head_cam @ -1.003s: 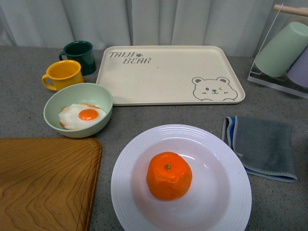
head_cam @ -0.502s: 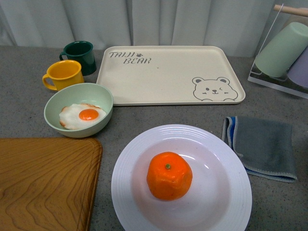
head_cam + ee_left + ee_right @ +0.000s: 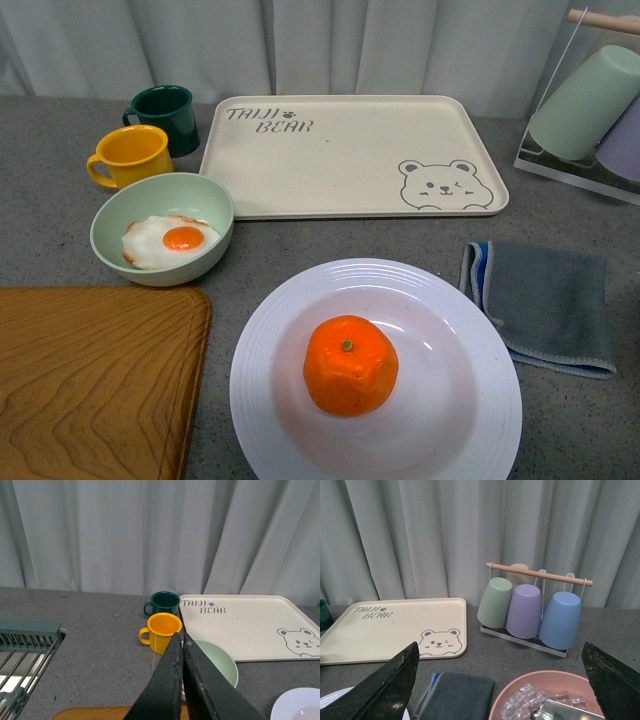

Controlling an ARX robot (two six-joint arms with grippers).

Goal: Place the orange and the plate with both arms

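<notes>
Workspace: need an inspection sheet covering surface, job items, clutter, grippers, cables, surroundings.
Surface: grey counter, wooden board at near left.
Job's things: orange sits stem up in the middle of the plate.
Clutter: bear tray, green bowl holding a fried egg, yellow mug, dark green mug, grey cloth, cup rack, pink bowl, dish rack.
Grippers: left gripper fingers closed together, empty; right gripper fingers wide apart, empty; neither in front view.
Cables: nothing seen.
Surroundings: pale curtain behind.
</notes>
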